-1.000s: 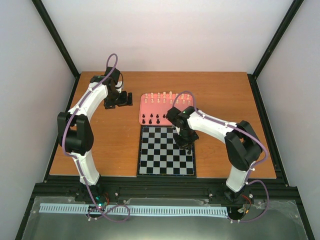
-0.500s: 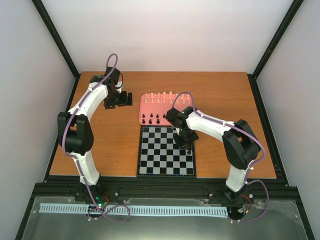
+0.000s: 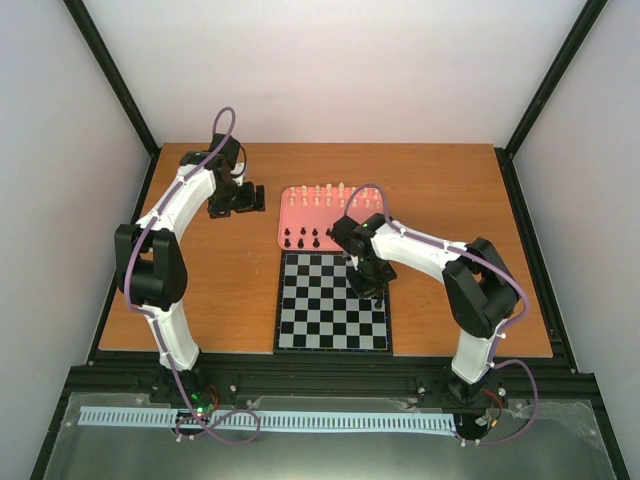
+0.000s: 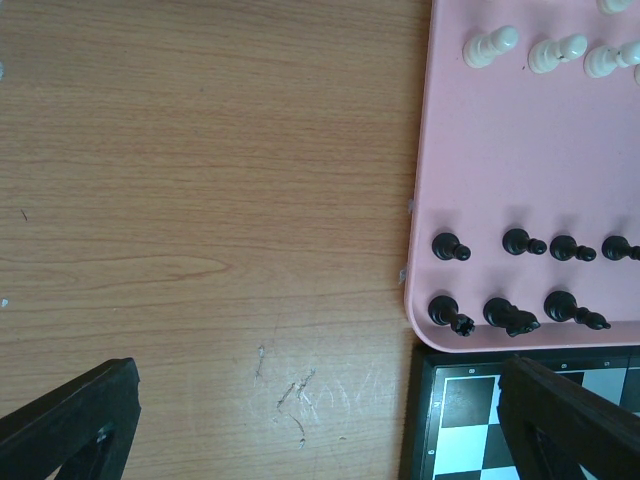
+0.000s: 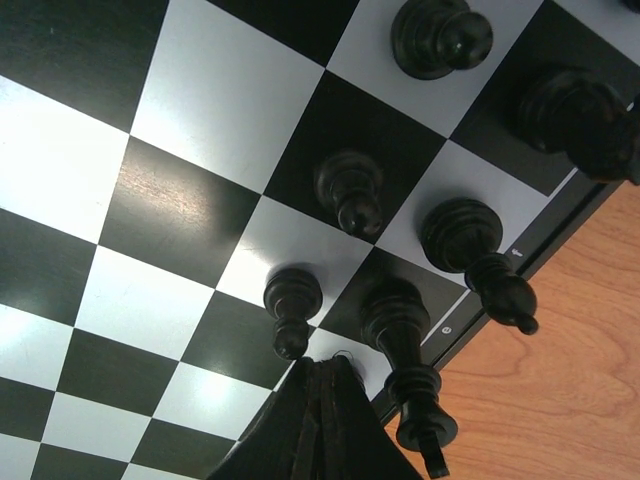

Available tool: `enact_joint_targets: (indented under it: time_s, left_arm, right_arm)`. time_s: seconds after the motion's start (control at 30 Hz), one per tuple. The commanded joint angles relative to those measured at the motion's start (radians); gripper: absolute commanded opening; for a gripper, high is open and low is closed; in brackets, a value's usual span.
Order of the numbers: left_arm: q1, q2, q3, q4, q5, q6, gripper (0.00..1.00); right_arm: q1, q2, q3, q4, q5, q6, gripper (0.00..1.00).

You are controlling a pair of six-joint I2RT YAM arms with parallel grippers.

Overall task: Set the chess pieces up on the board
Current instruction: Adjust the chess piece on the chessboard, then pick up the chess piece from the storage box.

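top external view: black metal rails [image 3: 300, 385] run along the near edge of the wooden desk [image 3: 220, 290]. the board [image 3: 320, 310] lies flat by that near edge. the right gripper [image 3: 372, 292] sits low over the board's right edge, jaws closed on a black chess piece, with black chess pieces [image 5: 350, 190] standing just beside it. a pink tray [image 3: 300, 213] touches the board's far edge and holds more pieces [image 4: 515, 242]. just left of the tray hangs the left gripper [image 3: 237, 198], jaws open. pale walls [image 3: 330, 70] close the room.

The wooden table [image 3: 230, 290] carries the board [image 3: 320, 315] and, right behind it, a pink tray [image 3: 310, 217] (rounded corners)
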Motion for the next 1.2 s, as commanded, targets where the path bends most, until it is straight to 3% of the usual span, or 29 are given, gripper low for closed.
enact_joint_targets:
  time_s: [0.0,0.4,0.7,0.77,0.93,1.17]
  left_arm:
    - [0.000,-0.025,0.009,0.012,-0.004,-0.008,1.00]
    - [0.000,-0.029,0.007,0.010,-0.006,-0.007,1.00]
    - [0.000,-0.023,0.018,0.006,0.000,-0.007,1.00]
    - [0.000,-0.021,0.020,0.004,0.000,-0.008,1.00]
    - [0.000,-0.021,0.029,0.002,0.001,-0.008,1.00]
    - [0.000,-0.026,0.039,-0.001,-0.003,-0.005,1.00]
  right_arm:
    - [0.006,0.018,0.028,0.014,0.013,-0.002,0.03]
    - [0.006,0.019,0.043,0.005,0.024,-0.002,0.03]
    - [0.006,-0.089,0.133,-0.084,-0.017,-0.009,0.07]
    - [0.006,-0.091,0.196,-0.108,-0.003,-0.021,0.13]
    - [-0.003,0.006,0.374,-0.076,0.028,-0.068,0.46]
    - [-0.095,0.234,0.575,0.093,-0.042,-0.103,0.49]
